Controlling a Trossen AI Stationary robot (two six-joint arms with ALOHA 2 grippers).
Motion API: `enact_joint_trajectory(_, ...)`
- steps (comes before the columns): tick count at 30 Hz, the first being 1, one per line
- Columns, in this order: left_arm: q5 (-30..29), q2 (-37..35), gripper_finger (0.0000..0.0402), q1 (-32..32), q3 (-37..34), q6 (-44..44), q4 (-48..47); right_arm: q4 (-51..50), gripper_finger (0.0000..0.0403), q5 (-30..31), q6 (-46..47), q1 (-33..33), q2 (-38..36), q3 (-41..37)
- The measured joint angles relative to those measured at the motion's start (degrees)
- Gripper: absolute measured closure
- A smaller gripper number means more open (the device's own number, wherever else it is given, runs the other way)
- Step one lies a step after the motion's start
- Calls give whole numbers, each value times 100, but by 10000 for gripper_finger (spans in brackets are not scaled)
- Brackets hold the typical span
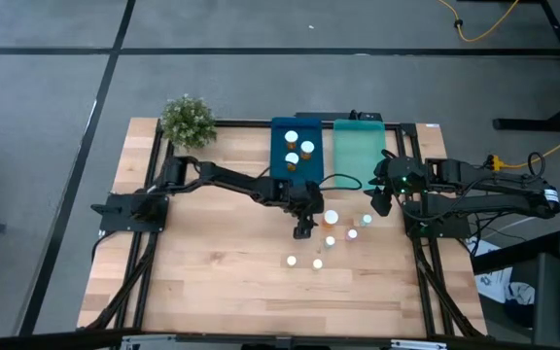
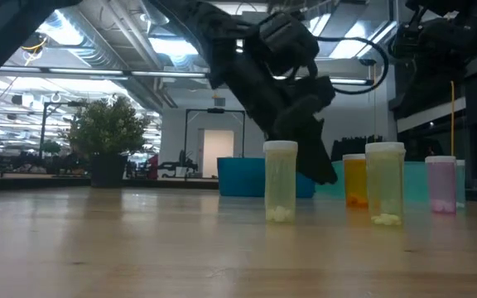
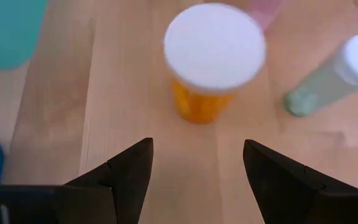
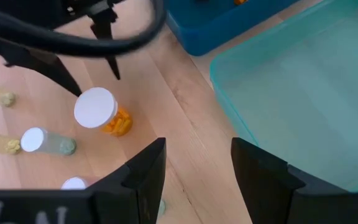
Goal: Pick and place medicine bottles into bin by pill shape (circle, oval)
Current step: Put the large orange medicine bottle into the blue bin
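**Left gripper open beside amber bottle; right gripper open near teal tray**

High view: left arm reaches across the table (image 1: 212,282) to its middle. Left gripper (image 1: 304,229) sits just below the blue tray (image 1: 278,160), beside an amber bottle (image 1: 331,218). Blue tray holds three bottles (image 1: 297,149), white caps up. Teal tray (image 1: 359,156) lies next to it on the right, touching or nearly so. Five more white caps are scattered on the wood below and right of the left gripper; bottle bodies cannot be told from here. Right gripper (image 1: 381,202) hangs near the lower right corner of the teal tray. Plant (image 1: 187,121) at the far left corner.

Left wrist view: fingers (image 3: 129,171) spread wide, nothing between them. Amber bottle (image 3: 211,59) stands upright just ahead of the gap, not touched. A pale bottle (image 3: 334,78) stands beside it.

Right wrist view: fingers (image 4: 145,171) spread, nothing held. Teal tray (image 4: 303,93) interior is seen close up. Amber bottle (image 4: 101,112) stands beside the left gripper's tips (image 4: 107,37), orange pills visible inside.

Low view: this one shows bottle contents in profile. Two pale bottles (image 2: 281,180) stand nearest, light pills at the bottom; amber bottle (image 2: 355,179) behind them; a pinkish bottle (image 2: 440,184) at right. Left gripper (image 2: 309,141) hangs low behind the front bottle.
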Motion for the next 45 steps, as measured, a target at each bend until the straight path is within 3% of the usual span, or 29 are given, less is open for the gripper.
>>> enact_joint_trajectory(9,-85,392,160,8,0,-170,685,-1,220,1,0,0,0,2)
enact_joint_trajectory(33,83,586,161,-42,13,-162,1994,-2,220,-2,-2,0,0,2)
enact_joint_trajectory(45,-4,664,223,-79,9,-186,2158,-4,220,0,-14,0,-1,2)
